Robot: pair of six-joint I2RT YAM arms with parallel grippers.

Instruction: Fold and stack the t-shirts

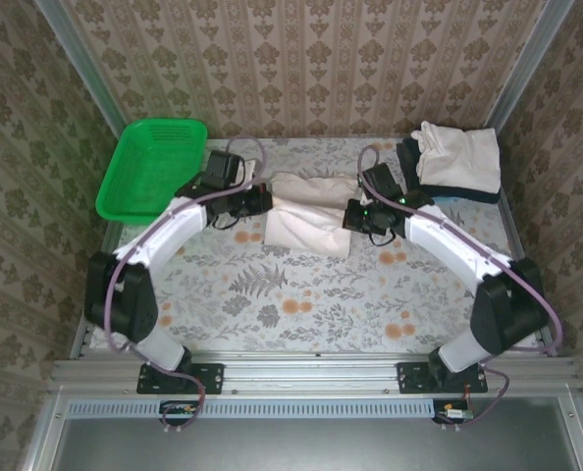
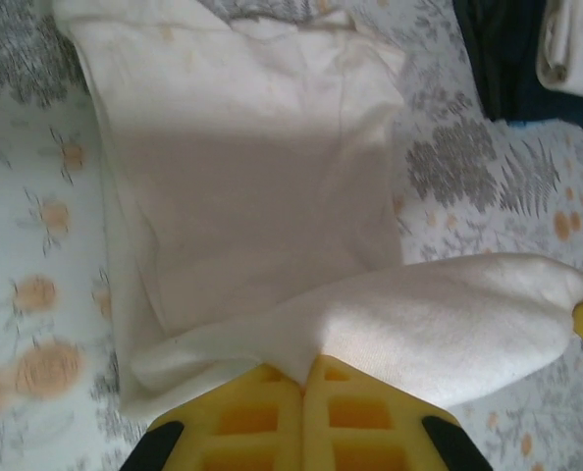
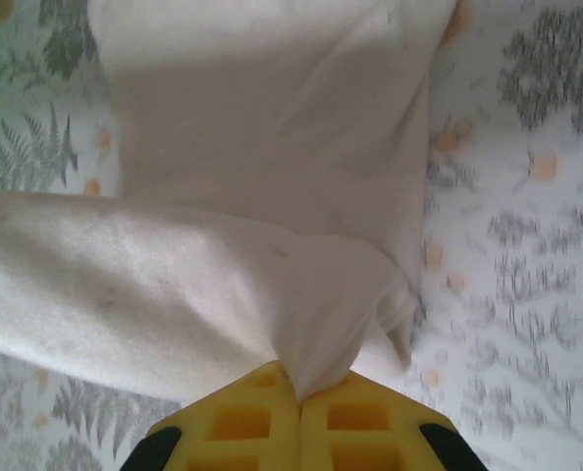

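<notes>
A cream-white t-shirt [image 1: 306, 218] lies partly folded in the middle of the floral table. My left gripper [image 1: 262, 199] pinches its left edge; in the left wrist view the yellow jaws of that gripper [image 2: 306, 365] are shut on a lifted fold of the cream t-shirt [image 2: 252, 177]. My right gripper [image 1: 355, 214] pinches the right edge, and the right wrist view shows this gripper [image 3: 298, 392] shut on a bunched corner of the same t-shirt [image 3: 272, 128]. At the back right sits a stack: a folded cream t-shirt [image 1: 460, 157] on a dark navy one [image 1: 468, 196].
A green mesh basket [image 1: 152, 167] leans at the back left corner. Patterned walls close in the table on three sides. Bare tablecloth [image 1: 301, 304] stretches between the shirt and the arm bases.
</notes>
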